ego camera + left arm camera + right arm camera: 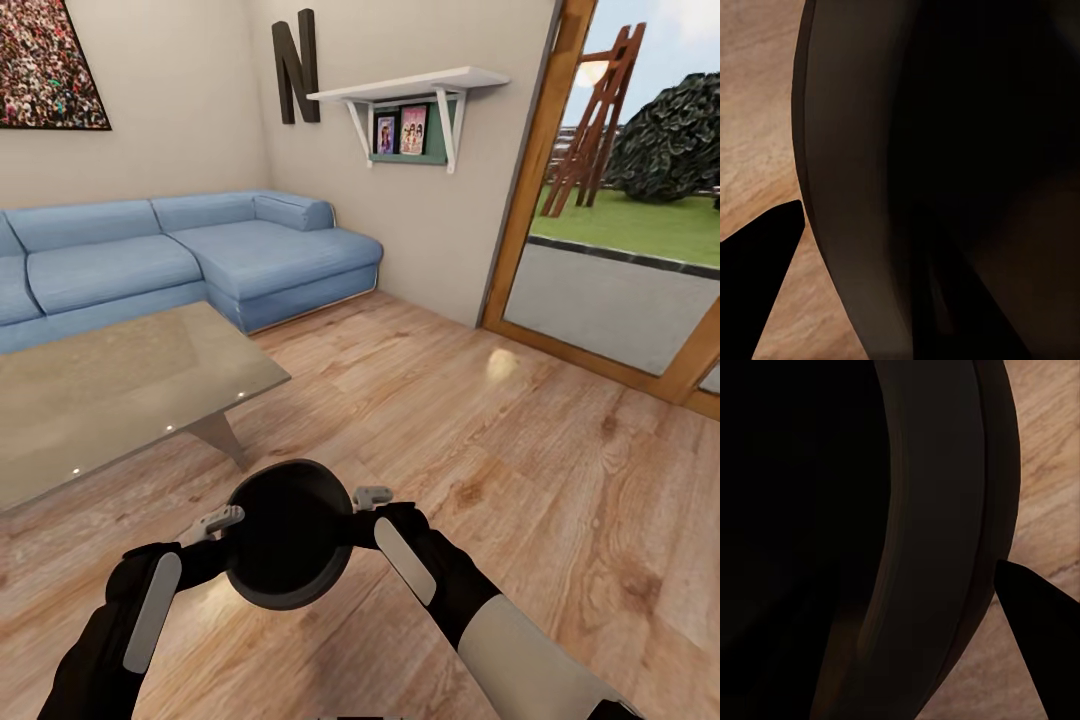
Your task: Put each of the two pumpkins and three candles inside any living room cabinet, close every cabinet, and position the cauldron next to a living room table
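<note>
Fingers of left gripper [226, 521] and right gripper [368, 497] press opposite sides of black cauldron [288, 545] rim, holding it between both arms above wooden floor [520, 470]. Each pair is pinching rim. Cauldron near corner of glass-topped coffee table [110, 390], apart from it. Wrist views: dark curved cauldron wall [945, 180] [870, 540], mostly black, detail lost. Blue sofa [190, 255] cut off at edge.

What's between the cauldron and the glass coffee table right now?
In the head view, only bare wood floor separates the cauldron from the coffee table; its nearest leg stands just beyond the rim.
</note>
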You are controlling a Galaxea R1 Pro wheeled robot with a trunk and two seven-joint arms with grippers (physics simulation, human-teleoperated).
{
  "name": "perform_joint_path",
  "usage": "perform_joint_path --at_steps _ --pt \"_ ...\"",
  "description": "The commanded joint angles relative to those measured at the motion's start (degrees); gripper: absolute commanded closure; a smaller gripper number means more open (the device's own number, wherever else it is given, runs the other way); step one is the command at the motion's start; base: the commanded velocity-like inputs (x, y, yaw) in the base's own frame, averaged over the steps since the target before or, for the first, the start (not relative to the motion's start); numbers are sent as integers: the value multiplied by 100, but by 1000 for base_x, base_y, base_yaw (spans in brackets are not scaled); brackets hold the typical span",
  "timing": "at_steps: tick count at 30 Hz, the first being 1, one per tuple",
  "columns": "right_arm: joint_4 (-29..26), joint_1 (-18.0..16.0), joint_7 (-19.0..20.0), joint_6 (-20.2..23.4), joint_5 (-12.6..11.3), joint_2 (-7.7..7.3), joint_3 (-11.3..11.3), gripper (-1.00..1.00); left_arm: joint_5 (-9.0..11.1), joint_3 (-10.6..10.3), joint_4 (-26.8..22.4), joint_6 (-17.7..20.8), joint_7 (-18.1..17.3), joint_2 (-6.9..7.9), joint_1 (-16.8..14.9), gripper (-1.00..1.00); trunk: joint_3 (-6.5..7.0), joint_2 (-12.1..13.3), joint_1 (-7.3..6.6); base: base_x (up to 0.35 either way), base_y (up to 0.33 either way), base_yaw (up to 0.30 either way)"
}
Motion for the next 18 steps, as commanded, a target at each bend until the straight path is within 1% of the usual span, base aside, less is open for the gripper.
perform_joint_path --at_steps 1,4,7,14,18 --pt "1 -7 -54 5 -169 0 26 100 114 88 -39 20 61 46 -4 100 -4 -3 -2 23 0 0" --pt "6 -7 -57 5 -169 0 26 100 114 88 -42 20 61 46 -4 100 -4 -3 -2 125 0 0" --pt "8 -7 -61 5 -169 0 26 100 114 88 -43 20 61 46 -4 100 3 -3 -2 243 0 88" --pt "6 -7 -62 5 -169 0 26 100 114 88 -44 20 61 46 -4 100 35 -3 -2 282 0 236" --pt "2 -7 -62 5 -169 0 26 100 114 88 -45 20 61 46 -4 100 55 -3 -2 187 0 260"
